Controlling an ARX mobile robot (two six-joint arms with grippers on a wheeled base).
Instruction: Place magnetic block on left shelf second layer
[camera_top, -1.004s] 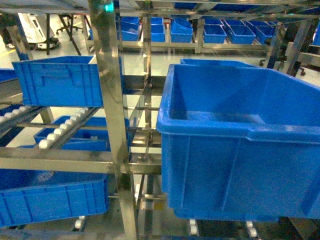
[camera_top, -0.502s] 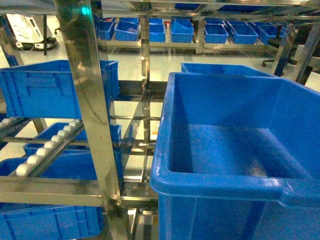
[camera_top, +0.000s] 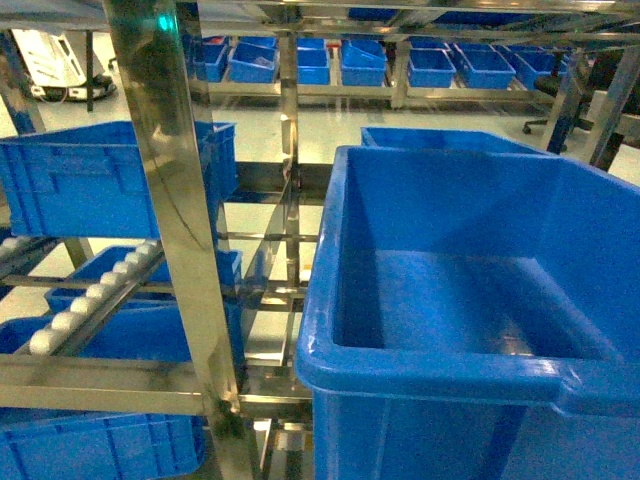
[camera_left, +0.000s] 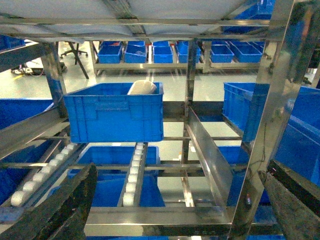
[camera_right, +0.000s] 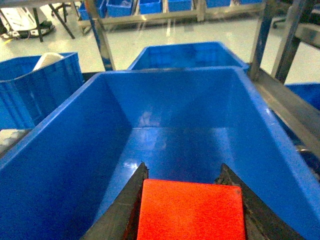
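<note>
The magnetic block (camera_right: 191, 210) is a flat-faced red block at the bottom of the right wrist view. My right gripper (camera_right: 183, 167) is shut on it, one dark finger along each side, and holds it above the inside of a big blue bin (camera_right: 65, 165). The left shelf (camera_left: 150, 217) is a shiny steel rack with sloping rails of white rollers (camera_left: 134, 170). My left gripper (camera_left: 180, 170) faces it and is open, its fingers (camera_left: 70, 205) spread to the frame's lower corners with nothing between them. The head view shows the shelf's post (camera_top: 175, 230) but no gripper and no block.
The big blue bin (camera_top: 470, 290) fills the right of the head view, with another blue bin (camera_top: 440, 137) behind it. A blue bin (camera_left: 115, 112) holding a white object (camera_left: 142, 87) stands on the roller rails. More blue bins sit on lower levels and on far racks.
The head view has shifted: the steel post has slid left and the big blue bin now looms larger and lower. Most of that happened in the first half second.
</note>
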